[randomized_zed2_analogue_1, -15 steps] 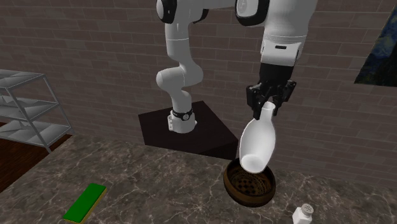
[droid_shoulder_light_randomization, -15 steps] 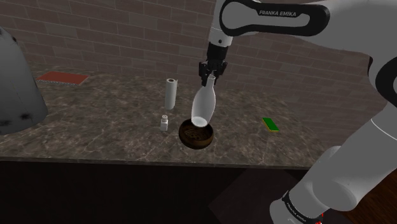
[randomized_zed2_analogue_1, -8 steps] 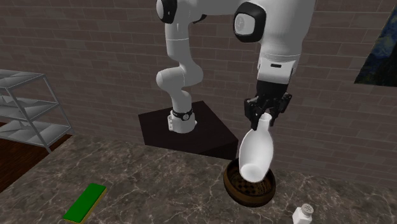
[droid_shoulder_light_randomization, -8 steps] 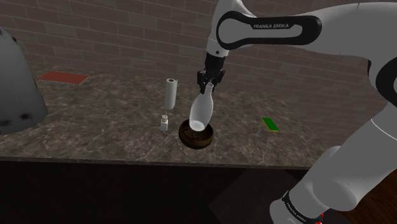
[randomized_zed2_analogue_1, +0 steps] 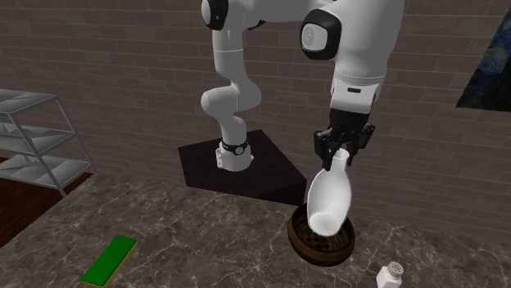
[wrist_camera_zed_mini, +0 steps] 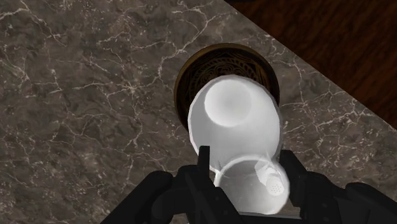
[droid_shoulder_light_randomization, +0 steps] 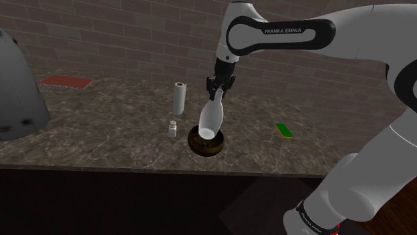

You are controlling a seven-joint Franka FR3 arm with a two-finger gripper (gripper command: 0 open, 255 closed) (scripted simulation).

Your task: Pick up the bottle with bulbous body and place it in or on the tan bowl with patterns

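A white bottle with a bulbous body (droid_shoulder_light_randomization: 211, 120) hangs tilted, neck up, with my black gripper (droid_shoulder_light_randomization: 217, 90) shut on its neck. Its rounded base dips into the opening of a brown patterned bowl (droid_shoulder_light_randomization: 206, 143) on the marble counter. I cannot tell whether the base touches the bowl's floor. In the second exterior view, the gripper (randomized_zed2_analogue_1: 342, 150) holds the bottle (randomized_zed2_analogue_1: 330, 196) over the bowl (randomized_zed2_analogue_1: 321, 241). Along the wrist view, the bottle (wrist_camera_zed_mini: 235, 121) sits between the fingers of the gripper (wrist_camera_zed_mini: 247, 167) and covers most of the bowl (wrist_camera_zed_mini: 191, 71).
A white upright cylinder (droid_shoulder_light_randomization: 179, 97) and a small shaker (droid_shoulder_light_randomization: 172, 129) stand to the shoulder view's left of the bowl. A green block (droid_shoulder_light_randomization: 285, 130) lies to its right, near my arm. A red flat thing (droid_shoulder_light_randomization: 65, 82) and a grey bulky object (droid_shoulder_light_randomization: 17, 93) are far left.
The gripper has come down with the bottle. The bottle's base has gone from above the bowl's rim to inside its opening.
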